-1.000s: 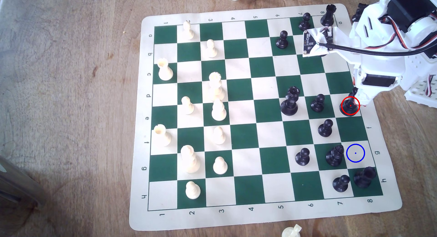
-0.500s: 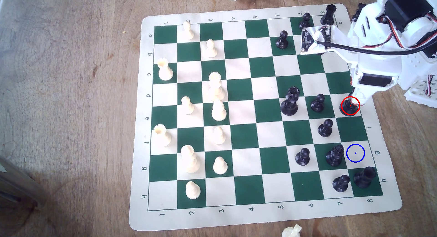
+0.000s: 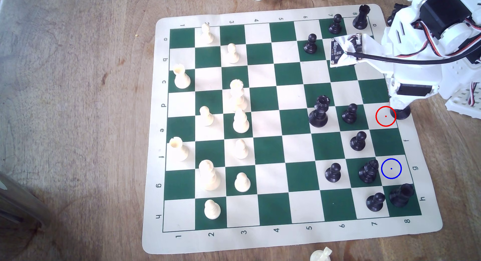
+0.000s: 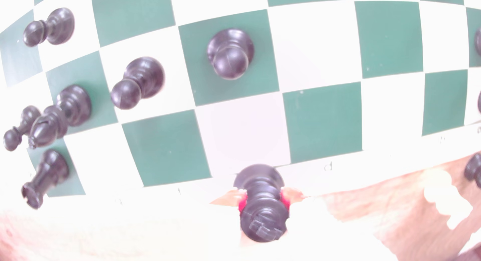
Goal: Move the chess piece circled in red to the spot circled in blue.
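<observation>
King (image 4: 263,198) sits clamped between the gripper's (image 4: 263,202) red-padded fingers (image 4: 242,205), its cross tip toward the wrist camera. In the exterior view its base (image 3: 403,113) is over the board's cream border, just right of the red-ringed square (image 3: 385,116) — well apart from the blue-ringed spot (image 3: 391,168).

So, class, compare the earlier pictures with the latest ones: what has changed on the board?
The gripper, clamped on the black king, has moved it off the red-ringed square toward the exterior view's right, over the board's border. The blue-ringed square and the other pieces stayed put.
</observation>
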Robot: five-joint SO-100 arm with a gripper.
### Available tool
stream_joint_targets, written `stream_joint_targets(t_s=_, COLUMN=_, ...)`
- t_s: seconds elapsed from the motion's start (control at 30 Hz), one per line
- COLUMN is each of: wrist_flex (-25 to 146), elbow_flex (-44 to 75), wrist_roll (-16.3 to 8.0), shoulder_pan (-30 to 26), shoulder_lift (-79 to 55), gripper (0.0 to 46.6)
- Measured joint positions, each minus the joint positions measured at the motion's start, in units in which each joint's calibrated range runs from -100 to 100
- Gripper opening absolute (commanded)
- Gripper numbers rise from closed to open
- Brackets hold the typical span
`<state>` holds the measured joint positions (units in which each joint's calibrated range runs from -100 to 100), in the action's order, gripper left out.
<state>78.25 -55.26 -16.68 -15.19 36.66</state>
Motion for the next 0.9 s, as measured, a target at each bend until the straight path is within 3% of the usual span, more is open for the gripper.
stream_joint_targets(t_s=0.17, wrist_flex=6.22, elbow_flex=5.96, wrist_roll=0.05, shoulder_pan=0.0, shoulder_lift=-0.08, gripper=0.2)
stream_joint_targets(t_s=0.37, wrist_flex=19.36, elbow_flex=32.26, wrist_roll=-0.05, shoulder_pan=0.0, shoulder_lift=-2.01, gripper=0.2)
stream_joint_targets(t_s=0.47, wrist_flex=20.48, elbow_flex=37.96, wrist_roll=-0.98, shoulder_pan=-1.03, shoulder_lift=-1.34, gripper=0.2)
stream_joint_targets(t_s=0.63, wrist_flex=19.68, elbow_flex=35.52, wrist_roll=-3.42, shoulder_pan=-7.23, shoulder_lift=6.28, gripper=0.2)
stream_joint_targets(t_s=0.9, wrist_flex=5.02, elbow_flex=8.5, wrist_roll=-3.13, shoulder_pan=-12.54, shoulder_lift=22.2, gripper=0.2)
